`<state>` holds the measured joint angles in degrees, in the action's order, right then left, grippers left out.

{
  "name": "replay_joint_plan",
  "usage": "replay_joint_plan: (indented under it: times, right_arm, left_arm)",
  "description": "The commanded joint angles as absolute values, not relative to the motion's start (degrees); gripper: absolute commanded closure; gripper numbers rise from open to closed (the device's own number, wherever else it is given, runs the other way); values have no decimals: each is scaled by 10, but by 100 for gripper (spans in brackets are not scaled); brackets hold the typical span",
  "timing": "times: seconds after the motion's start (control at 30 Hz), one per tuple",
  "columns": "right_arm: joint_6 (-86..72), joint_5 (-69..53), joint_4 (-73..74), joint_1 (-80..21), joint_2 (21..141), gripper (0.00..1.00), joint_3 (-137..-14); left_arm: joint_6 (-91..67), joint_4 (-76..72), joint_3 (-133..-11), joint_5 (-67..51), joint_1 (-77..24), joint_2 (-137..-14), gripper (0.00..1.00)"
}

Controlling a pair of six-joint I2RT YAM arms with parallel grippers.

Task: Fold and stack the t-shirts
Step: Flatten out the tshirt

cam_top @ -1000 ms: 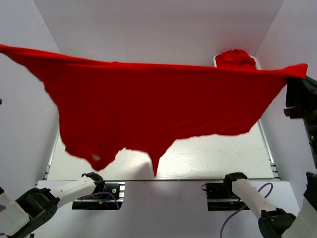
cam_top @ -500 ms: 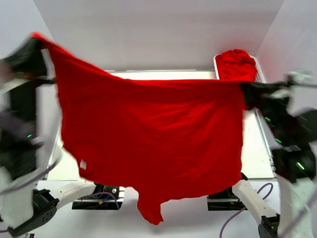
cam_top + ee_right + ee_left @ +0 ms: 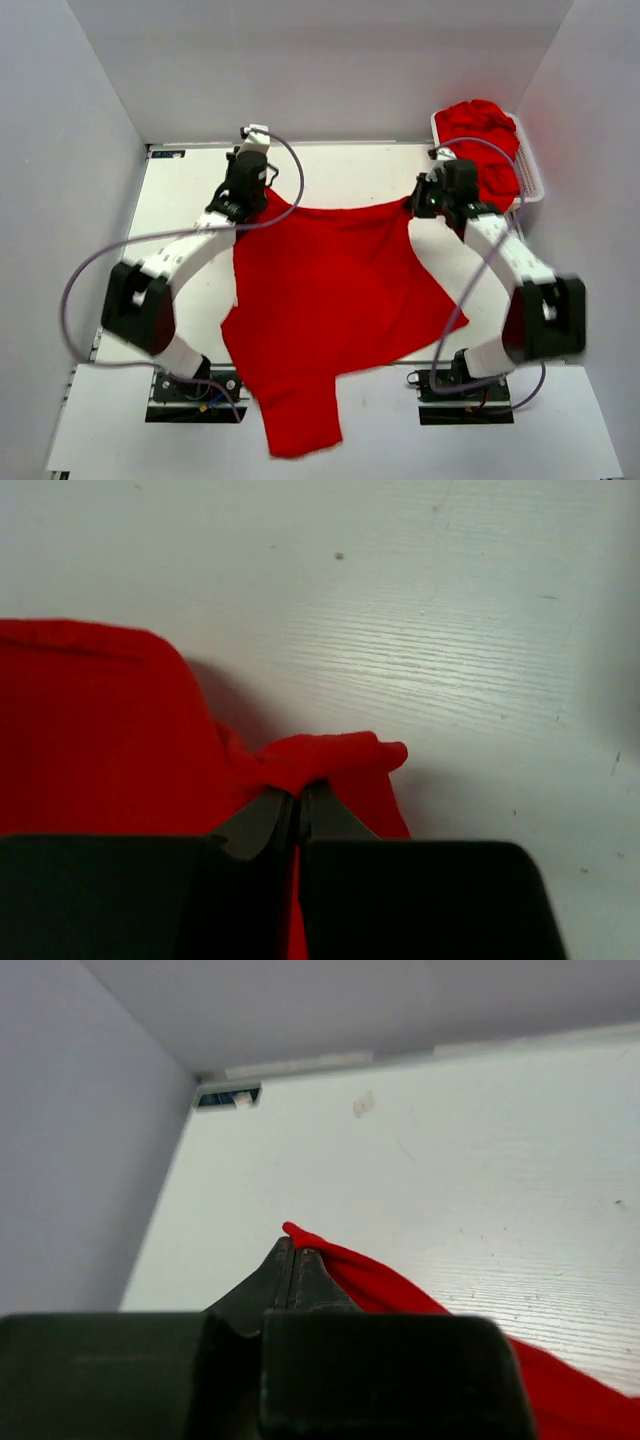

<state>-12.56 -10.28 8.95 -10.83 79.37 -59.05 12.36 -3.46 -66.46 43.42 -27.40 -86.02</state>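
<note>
The plain bright red soft fabric t-shirt is being lowered, spread out, over the white bench, far edge towards the back wall, while its near end droops over the bench's front edge between my two bases. My left claw is clamped on the far left corner of it, the fingers pressed together with only a thin lip of red cloth showing past the tips. My right claw pinches the far right corner the same way, with a small bunch of fabric crumpled just ahead of it. I judge this to be the laying-out step, with folding not yet begun. The next move calls for setting the far edge down and letting go of both corners without dragging them, then getting the overhanging end back onto the bench. More crumpled red t-shirts sit heaped in the white slotted plastic basket at the back right; how many, I cannot tell. Nor can I make out collar, sleeves or hem, and my wrist views catch only the corners.
</note>
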Motion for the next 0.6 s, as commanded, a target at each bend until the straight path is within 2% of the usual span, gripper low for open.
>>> replay_joint_plan:
  times: [0.0, 0.17, 0.33, 0.57]
  right_arm:
    - [-99, -98, 63, -104, 902, 100, -686]
    - [-88, -48, 111, -101, 1059, 100, -794]
    - [-87, -19, 155, -99, 1208, 100, -981]
    - [-92, 31, 164, -96, 1321, 97, -1114]
  left_arm:
    - [36, -59, -717, 420, -230, -942, 100]
    - [5, -25, -830, 373, -189, -1082, 100]
    - [5, -23, -927, 316, -168, -1193, 100]
    - [-18, -34, -963, 232, -132, -1237, 100]
